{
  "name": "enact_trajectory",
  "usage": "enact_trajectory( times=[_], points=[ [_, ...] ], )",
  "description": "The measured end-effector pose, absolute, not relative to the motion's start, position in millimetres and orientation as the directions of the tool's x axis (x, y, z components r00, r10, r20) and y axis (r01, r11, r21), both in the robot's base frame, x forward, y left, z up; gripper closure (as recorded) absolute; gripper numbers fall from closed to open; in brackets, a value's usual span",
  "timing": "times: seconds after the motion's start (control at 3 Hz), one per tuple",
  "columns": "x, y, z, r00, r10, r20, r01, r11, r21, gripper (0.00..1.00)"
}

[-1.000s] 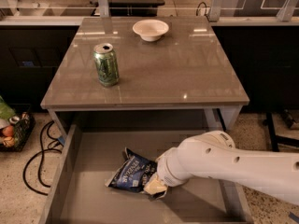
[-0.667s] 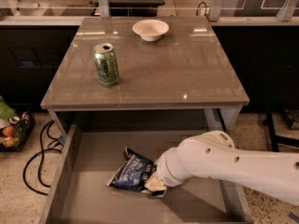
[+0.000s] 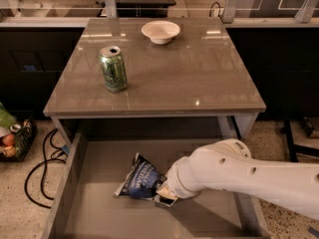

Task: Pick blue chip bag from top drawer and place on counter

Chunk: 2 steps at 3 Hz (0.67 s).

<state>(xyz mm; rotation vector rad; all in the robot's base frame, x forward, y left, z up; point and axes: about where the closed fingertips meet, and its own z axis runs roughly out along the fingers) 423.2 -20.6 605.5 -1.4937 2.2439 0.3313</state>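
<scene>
Dark-blue foil first. The blue chip bag (image 3: 140,180) lies on the floor of the top drawer (image 3: 99,218), a little left of the drawer's middle and well clear of both side walls.

My gripper (image 3: 164,198) is low inside the drawer, just right of its middle, pressed against the bag's right end. My white forearm (image 3: 249,176) reaches in over the drawer's right wall and hides most of the contact. I cannot tell whether I am clamped on the foil or only resting against it.

Change over the last second: my gripper has closed. The bag has turned and bunched up a little, and the gripper sits at the same end of it. Reading: the lift has not begun. I judge the task to be at the grasp stage, with the raise and the carry to the counter both undone.

Orientation: the bag looks crumpled and mostly flat. Its long axis seems to run across the drawer from left to right, skewed so that the right end sits slightly nearer the drawer's front. The white-silver sealed edge faces the drawer's left wall, and the opposite end points at my gripper.

Beyond and above the drawer's back edge is the counter (image 3: 199,78). A green can (image 3: 113,68) stands upright on it, over the drawer's left half. Farthest from the drawer, near the counter's back edge, sits a white bowl (image 3: 160,31).
</scene>
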Motion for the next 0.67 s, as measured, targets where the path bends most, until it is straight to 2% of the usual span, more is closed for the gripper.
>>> enact_trajectory(
  times=[0.67],
  points=[
    [422.4,-19.9,612.3,-0.315,-0.813,-0.489,-0.926,0.377,-0.029,1.00]
  ],
)
